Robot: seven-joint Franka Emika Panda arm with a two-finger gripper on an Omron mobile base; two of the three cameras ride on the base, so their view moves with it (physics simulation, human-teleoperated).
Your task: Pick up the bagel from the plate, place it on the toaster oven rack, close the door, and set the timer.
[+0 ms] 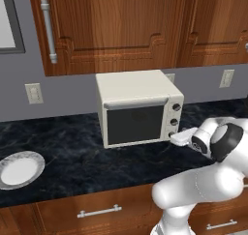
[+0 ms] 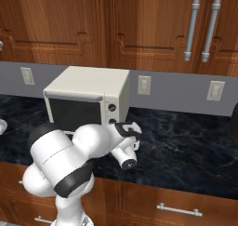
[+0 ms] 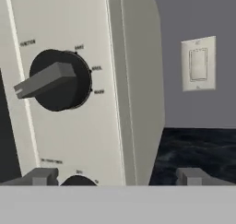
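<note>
Beside the toaster oven (image 1: 139, 107) knobs your gripper (image 3: 117, 177) hangs wide, empty — door (image 1: 134, 124) shut, plate (image 1: 19, 168) bare, bagel unseen; you risk nudging the wrong dial.

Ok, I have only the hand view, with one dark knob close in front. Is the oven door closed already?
Observer: Yes. In the left base view the door of the toaster oven stands shut, upright.
Operator: And the plate, is something on it?
Observer: Nothing lies on it. The plate sits far to the left on the counter, well apart from the toaster oven.
</note>
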